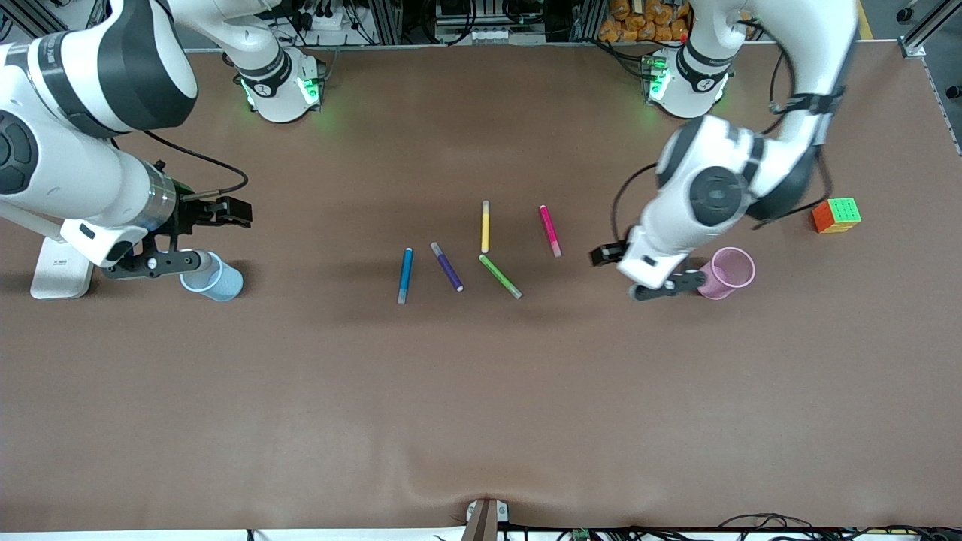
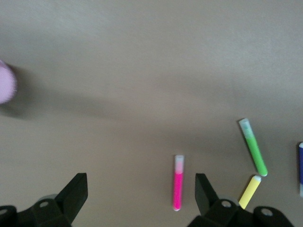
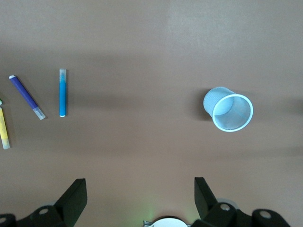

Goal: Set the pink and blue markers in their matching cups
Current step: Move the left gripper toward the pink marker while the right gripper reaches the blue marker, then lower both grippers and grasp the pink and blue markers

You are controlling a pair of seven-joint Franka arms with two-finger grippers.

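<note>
Nothing has yet been placed. The blue marker (image 1: 405,275) and pink marker (image 1: 550,231) are seen lying mid-table, uncollected. The left gripper (image 1: 648,274), fingers spread wide and empty, is held beside the pink cup (image 1: 726,273); the right gripper (image 1: 194,239), likewise wide, beside the blue cup (image 1: 213,277).

A purple pen (image 1: 446,266), a yellow pen (image 1: 485,226) and a green pen (image 1: 500,276) lie flat near the middle of the brown table (image 1: 481,421). The yellow one lies farthest from the front camera, its near end just above the green pen's; the purple lies beside the green. A colour cube (image 1: 836,215) sits near the table's edge at the left arm's end, a white block (image 1: 62,269) near the edge at the right arm's end
</note>
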